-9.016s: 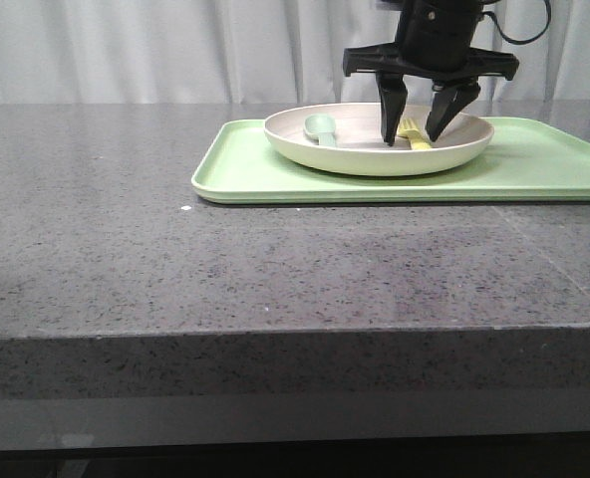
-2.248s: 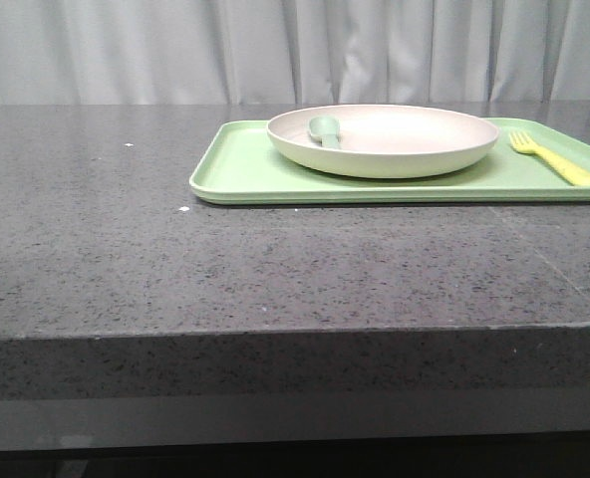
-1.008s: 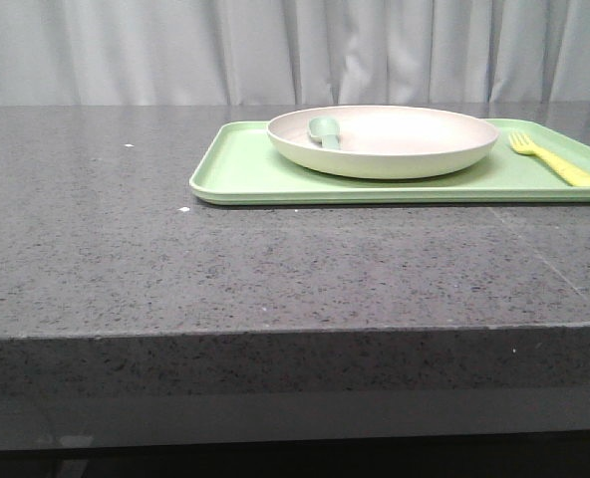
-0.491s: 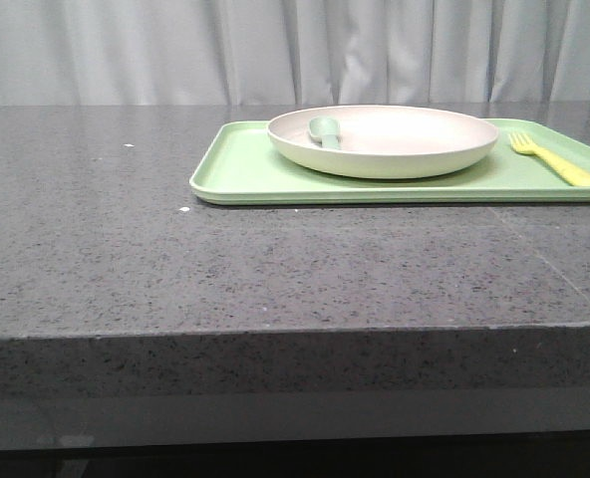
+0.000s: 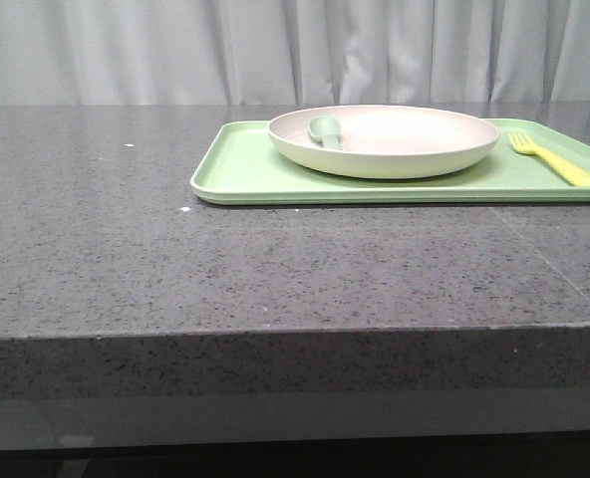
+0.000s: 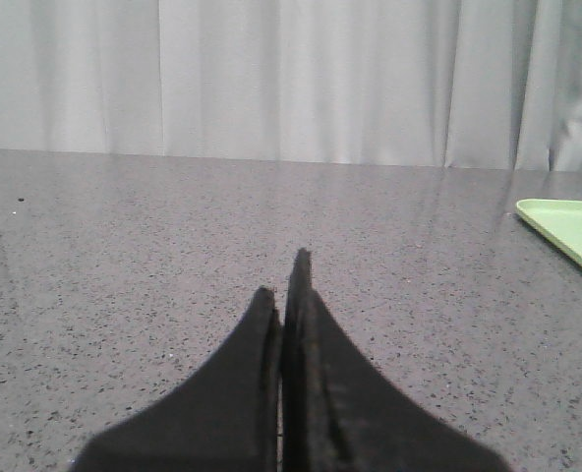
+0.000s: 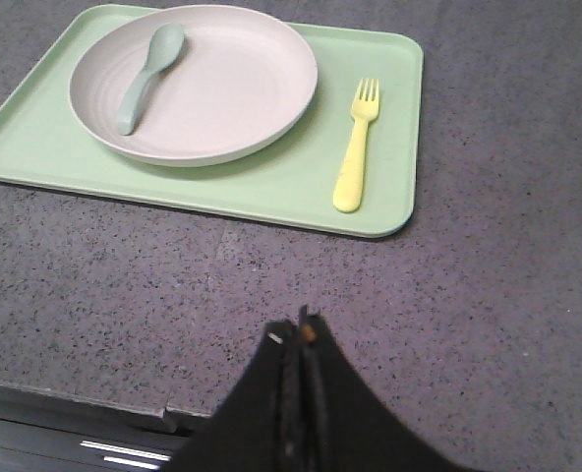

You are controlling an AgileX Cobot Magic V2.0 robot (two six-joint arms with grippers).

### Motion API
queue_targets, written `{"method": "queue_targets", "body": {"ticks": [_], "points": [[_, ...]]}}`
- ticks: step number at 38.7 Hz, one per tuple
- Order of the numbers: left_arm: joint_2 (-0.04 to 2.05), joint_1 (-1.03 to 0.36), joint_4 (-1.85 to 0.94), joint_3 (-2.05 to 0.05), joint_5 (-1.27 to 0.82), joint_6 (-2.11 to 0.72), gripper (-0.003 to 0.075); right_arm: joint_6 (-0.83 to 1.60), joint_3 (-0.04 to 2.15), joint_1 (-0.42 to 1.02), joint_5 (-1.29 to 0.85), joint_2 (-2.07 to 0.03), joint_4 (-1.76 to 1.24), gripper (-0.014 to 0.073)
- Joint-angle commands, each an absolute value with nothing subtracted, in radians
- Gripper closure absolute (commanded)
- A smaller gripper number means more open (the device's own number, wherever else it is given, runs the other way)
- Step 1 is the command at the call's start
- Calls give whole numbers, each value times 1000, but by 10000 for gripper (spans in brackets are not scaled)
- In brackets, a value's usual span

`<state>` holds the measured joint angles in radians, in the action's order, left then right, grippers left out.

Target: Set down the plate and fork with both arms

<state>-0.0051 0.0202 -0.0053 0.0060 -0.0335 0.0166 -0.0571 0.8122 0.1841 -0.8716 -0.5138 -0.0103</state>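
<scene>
I see the dark speckled bench (image 5: 225, 269) filling my front view, with pale curtains (image 5: 175, 50) behind it; on it, toward two o'clock from the centre of that view, lies the light-green tray (image 5: 245, 174), flat and reaching the right edge of the picture; the plate (image 5: 405, 149) sits on the tray, covering its left and middle part, rim up and level; in my right wrist view the plate (image 7: 222, 98) is whole and its only load is the grey-green spoon (image 7: 145, 74), which lies inside with its bowl toward the far rim; the fork (image 5: 556, 159) rests on bare tray at three o'clock of the plate, just beside it but not touching, tines pointing away from me toward twelve o'clock; the same yellow fork (image 7: 356, 147) shows clear of the plate rim in the right wrist view; neither arm appears in the front view; the left gripper (image 6: 286, 295) has its jaws pressed together on nothing, above bare bench with only a corner of the tray in sight; the right gripper (image 7: 299, 334) likewise has its jaws pressed together and empty, above the bench well short of the tray's near edge.
</scene>
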Motion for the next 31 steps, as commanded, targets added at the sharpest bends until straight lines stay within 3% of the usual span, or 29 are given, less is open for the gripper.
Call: {"method": "queue_targets", "body": {"ticks": [1,12,31], "points": [[-29,20,-12,8,53,31,738,-45,838,185,-804,-518,0,662],[-27,20,-12,8,49,31,738,-45,780,164,-756,-469,29,662],[-27,20,-12,8,49,31,738,-46,99,82,35,-96,36,662]]}}
